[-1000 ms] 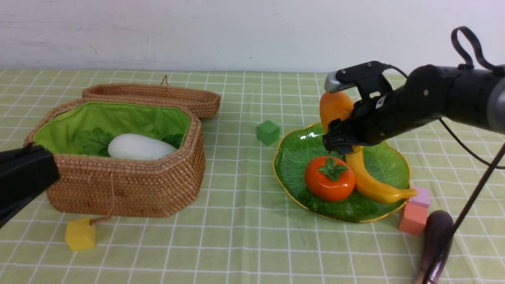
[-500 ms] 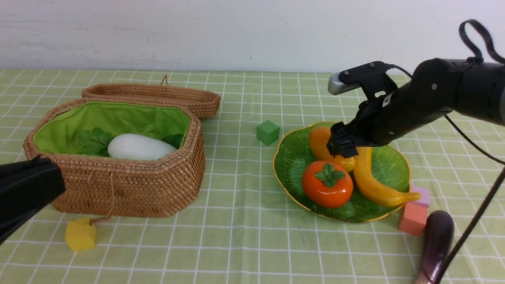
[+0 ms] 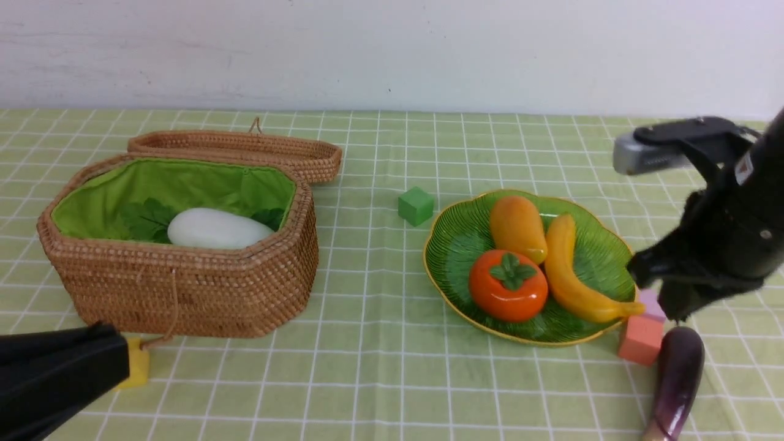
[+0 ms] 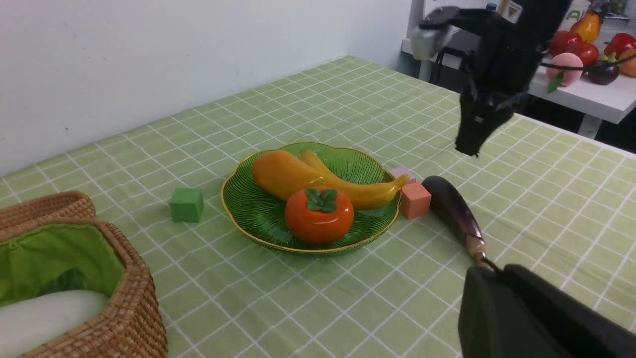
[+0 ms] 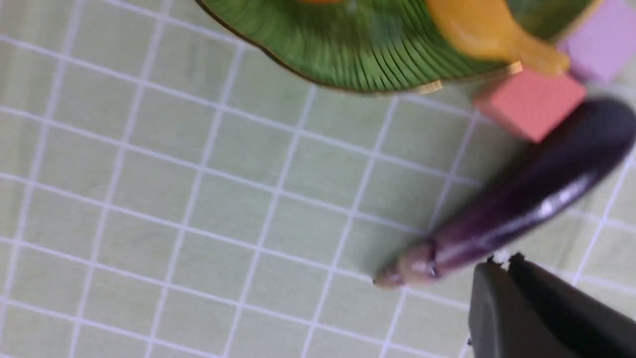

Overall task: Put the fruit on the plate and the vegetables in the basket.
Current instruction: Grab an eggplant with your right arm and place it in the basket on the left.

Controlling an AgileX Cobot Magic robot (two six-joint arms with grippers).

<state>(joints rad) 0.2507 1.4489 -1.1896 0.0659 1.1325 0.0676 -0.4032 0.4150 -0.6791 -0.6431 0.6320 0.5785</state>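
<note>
Since a second ago the right gripper (image 3: 674,303) has left the mango (image 3: 517,226) on the plate (image 3: 456,245) and swung to the right edge, where it hangs clenched and empty above the eggplant (image 3: 677,373), likely its next pick. Nearest, at lower left, the left gripper (image 3: 113,358) sits clenched and idle. One eggplant lies on the bench (image 3: 367,380) at lower right. Three fruits, the mango, a banana (image 3: 569,275) and a persimmon (image 3: 508,285), crowd the plate, so that half looks done. One radish (image 3: 217,229) rests in the open basket (image 3: 202,294), at left. Four foam cubes lie scattered, belonging nowhere.
</note>
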